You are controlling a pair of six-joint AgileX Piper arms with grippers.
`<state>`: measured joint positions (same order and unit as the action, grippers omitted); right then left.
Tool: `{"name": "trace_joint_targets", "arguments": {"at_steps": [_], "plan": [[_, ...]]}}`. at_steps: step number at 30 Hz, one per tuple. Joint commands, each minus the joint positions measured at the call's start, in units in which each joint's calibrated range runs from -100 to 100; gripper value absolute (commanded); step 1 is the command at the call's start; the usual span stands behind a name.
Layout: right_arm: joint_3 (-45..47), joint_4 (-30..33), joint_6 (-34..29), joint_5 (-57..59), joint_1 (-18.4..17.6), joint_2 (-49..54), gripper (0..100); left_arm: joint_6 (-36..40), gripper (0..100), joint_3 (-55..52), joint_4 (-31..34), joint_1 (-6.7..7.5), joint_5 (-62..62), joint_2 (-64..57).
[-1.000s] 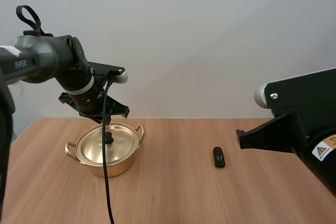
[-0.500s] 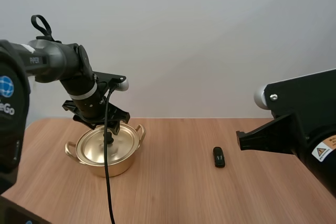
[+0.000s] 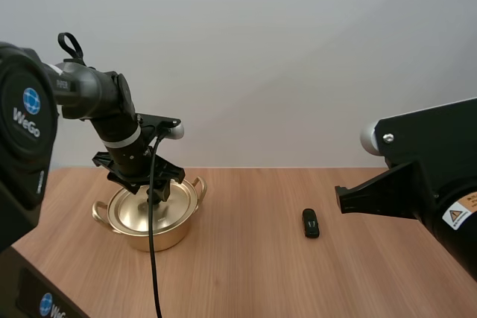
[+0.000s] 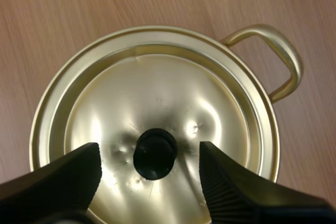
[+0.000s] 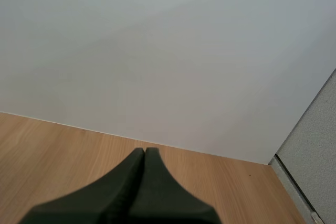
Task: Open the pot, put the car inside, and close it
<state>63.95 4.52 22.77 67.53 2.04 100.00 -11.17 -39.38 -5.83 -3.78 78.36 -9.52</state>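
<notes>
wooden table (image 3: 246, 273), lidded gold pot (image 3: 177, 223), black car (image 3: 311, 223)

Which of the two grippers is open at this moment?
The left gripper: its fingers stand apart on either side of the lid knob; the right gripper is shut, one dark wedge.

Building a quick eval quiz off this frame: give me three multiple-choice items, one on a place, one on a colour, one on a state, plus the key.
1. Where is the car relative to the pot?
A) inside it
B) on the table, to its right
C) on the table, to its left

2. What colour is the pot?
A) gold
B) red
C) blue

3. The left fingers at the lid's knob are:
A) shut on it
B) open, one on each side, clear of it
C) shut together above it

Key:
1 B, the car lies on bare wood apart from the pot.
2 A, body and lid are golden.
3 B, the left wrist view shows a gap on both sides of the knob.
</notes>
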Motion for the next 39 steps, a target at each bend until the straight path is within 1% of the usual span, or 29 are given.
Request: {"name": "trace_joint_targets", "arguments": {"at_steps": [1,3,5,7,8,12,16,18,20,23,26,29,33,34,36,39], "plan": [[0.0,0.0,0.0,-0.1,0.0,0.0,0,0.0,76,0.1,0.1,-0.04,-0.8,0.1],[0.0,0.0,0.0,-0.1,0.0,0.0,0,-0.3,60,0.1,0.1,-0.04,-0.8,0.1],[0.0,0.0,0.0,-0.1,0.0,0.0,0,-0.9,35,0.1,0.1,-0.04,-0.8,0.1],[0.0,0.0,0.0,-0.1,0.0,0.0,0,-1.2,5,0.1,0.1,-0.04,-0.8,0.1],[0.0,0.0,0.0,-0.1,0.0,0.0,0,-1.9,0,0.1,0.1,-0.04,-0.6,0.1],[0.0,0.0,0.9,0.4,0.0,0.0,0,-2.0,0,0.1,-0.1,-0.04,-0.9,0.1],[0.0,0.0,0.9,0.6,0.0,0.0,0,-2.0,0,1.3,-1.9,-0.04,-1.4,-1.2],[0.0,-0.2,0.9,0.6,0.0,0.0,0,-2.0,0,2.6,-4.2,-0.04,-1.6,-3.3],[0.0,-1.0,0.9,0.6,0.0,0.0,0,-2.0,0,4.2,-7.8,-0.04,-3.3,-7.1],[0.0,-1.9,1.0,0.2,0.0,0.0,0,-2.1,0,6.2,-13.3,-0.04,-8.2,-15.5],[0.2,-1.9,1.0,-3.0,0.0,-1.9,0,-2.1,0,8.4,-17.4,-0.04,-13.9,-25.2],[0.2,-3.1,1.4,-8.1,0.0,-7.3,0,-2.4,0,9.6,-18.3,-0.04,-20.7,-35.6],[0.2,-8.4,8.3,-13.1,0.0,-17.6,0,-4.0,0,11.7,-18.3,-0.04,-25.4,-47.4],[0.2,-10.0,10.4,-13.3,0.0,-20.8,0,-4.3,0,12.8,-18.3,-0.04,-25.9,-49.3],[0.2,-12.0,12.7,-13.7,0.0,-26.9,0,-4.3,0,15.4,-18.3,-0.04,-27.2,-51.4],[0.2,-12.8,13.0,-16.9,0.0,-37.7,0,-3.9,0,21.6,-18.3,-0.04,-25.3,-52.0]]}}
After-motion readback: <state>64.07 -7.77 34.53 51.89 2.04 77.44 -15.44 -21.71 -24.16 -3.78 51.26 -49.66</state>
